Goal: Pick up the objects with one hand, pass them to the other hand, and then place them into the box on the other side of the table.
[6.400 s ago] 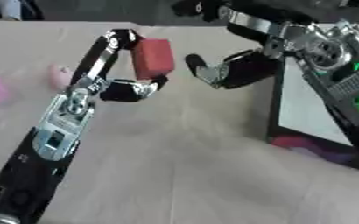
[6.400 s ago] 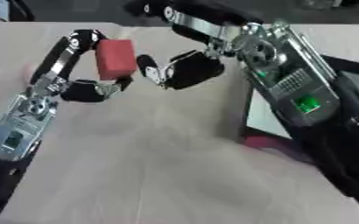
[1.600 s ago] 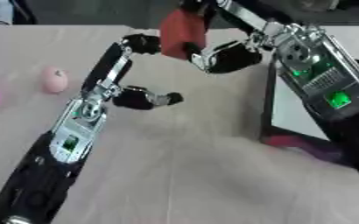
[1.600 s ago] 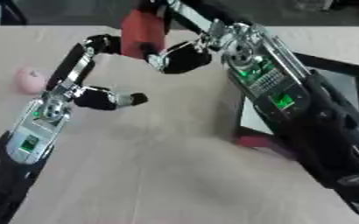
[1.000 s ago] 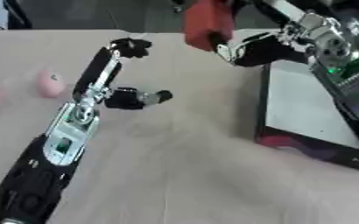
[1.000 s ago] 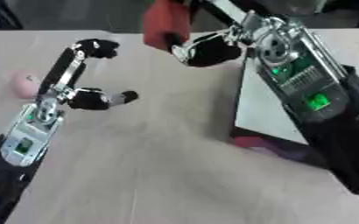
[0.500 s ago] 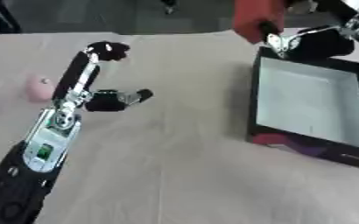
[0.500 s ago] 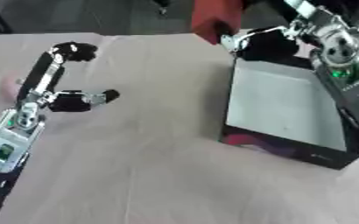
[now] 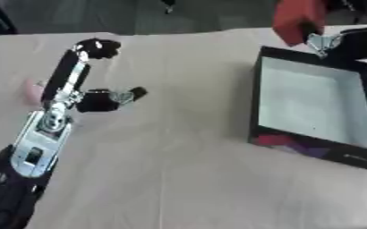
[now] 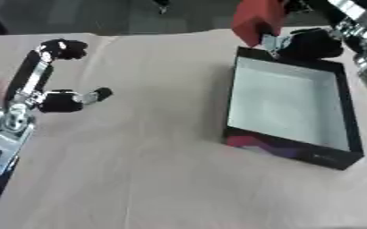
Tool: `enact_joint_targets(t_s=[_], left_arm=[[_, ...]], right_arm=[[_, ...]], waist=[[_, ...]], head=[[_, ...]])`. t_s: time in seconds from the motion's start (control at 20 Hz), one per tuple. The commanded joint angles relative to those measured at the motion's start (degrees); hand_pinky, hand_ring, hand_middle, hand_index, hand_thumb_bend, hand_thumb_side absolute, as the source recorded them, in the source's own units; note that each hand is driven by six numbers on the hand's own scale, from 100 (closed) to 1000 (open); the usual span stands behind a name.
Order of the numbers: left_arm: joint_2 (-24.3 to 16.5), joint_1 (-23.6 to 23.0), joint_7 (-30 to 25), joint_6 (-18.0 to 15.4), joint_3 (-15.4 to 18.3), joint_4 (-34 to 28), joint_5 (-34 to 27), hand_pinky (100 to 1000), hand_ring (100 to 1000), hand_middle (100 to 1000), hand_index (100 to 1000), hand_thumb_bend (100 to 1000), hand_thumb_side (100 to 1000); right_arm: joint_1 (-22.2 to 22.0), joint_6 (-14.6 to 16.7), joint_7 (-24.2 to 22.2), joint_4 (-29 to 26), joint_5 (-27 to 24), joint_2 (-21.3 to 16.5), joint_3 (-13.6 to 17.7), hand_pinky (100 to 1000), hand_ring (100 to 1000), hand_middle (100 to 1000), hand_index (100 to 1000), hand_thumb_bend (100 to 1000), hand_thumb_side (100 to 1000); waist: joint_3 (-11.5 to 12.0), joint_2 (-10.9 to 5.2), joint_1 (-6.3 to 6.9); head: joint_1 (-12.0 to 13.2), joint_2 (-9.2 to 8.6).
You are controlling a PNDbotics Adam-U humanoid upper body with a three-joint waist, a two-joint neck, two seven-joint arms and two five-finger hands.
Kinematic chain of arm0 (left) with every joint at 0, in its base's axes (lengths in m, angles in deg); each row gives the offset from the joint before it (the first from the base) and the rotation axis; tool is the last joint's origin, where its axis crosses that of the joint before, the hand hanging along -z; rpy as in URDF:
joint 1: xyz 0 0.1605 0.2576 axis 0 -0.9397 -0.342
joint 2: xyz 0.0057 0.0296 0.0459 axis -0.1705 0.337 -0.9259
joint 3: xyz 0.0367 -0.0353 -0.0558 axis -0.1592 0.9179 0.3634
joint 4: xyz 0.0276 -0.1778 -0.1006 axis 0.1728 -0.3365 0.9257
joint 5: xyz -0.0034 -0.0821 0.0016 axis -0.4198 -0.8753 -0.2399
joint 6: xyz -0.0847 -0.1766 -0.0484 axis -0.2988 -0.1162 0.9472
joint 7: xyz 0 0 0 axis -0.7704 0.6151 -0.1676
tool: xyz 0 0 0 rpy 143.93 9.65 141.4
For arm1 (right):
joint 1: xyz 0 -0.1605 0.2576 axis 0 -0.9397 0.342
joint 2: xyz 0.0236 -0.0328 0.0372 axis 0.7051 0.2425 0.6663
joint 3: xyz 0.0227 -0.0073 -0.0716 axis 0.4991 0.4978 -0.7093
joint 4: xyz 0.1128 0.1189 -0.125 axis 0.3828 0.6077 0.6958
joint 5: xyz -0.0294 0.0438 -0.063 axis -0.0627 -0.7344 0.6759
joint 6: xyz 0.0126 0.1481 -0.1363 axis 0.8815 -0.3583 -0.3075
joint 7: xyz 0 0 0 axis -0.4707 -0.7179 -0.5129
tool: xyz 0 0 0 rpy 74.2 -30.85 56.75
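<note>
A red block (image 10: pixel 257 20) hangs above the far left corner of the black box (image 10: pixel 342 112), with my right hand (image 10: pixel 312 44) shut on it from the right. The box has a pale floor and nothing shows inside it. My left hand (image 9: pixel 100 100) rests over the table at the left, fingers relaxed and holding nothing. A pink object (image 9: pixel 33 91) lies on the table just left of my left arm, partly hidden by it.
The tan table (image 9: pixel 179 179) stretches wide between my left arm and the box. The box's near wall carries a red and purple print (image 9: pixel 292 144). The table's far edge meets a dark floor at the top.
My right hand has carried the red block rightward from mid-table to above the box's far left corner. My left hand let go of it and stayed about where it was. The camera shifted.
</note>
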Motion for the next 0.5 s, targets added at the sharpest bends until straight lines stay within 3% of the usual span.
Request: enact_joint_targets(t_s=[0.05, 0.5], left_arm=[[-1.7, 0.6, 0.4, 0.1, 0.8, -1.4, -0.3, 787, 700, 635, 785, 714, 331], [-1.7, 0.7, 0.8, 0.4, 1.0, -1.7, -0.4, 787, 700, 635, 784, 711, 329]], right_arm=[[-0.7, 0.6, 1.1, 0.3, -0.6, -3.1, 1.9, 870, 684, 371, 720, 100, 117], [-5.8, 2.2, -0.1, 2.0, 1.7, -5.0, 2.2, 879, 725, 435, 767, 100, 131]], waist=[[0.1, -1.65, -0.66], [0.2, -1.47, -0.61]], head=[[-1.0, 0.07], [-2.5, 0.07]])
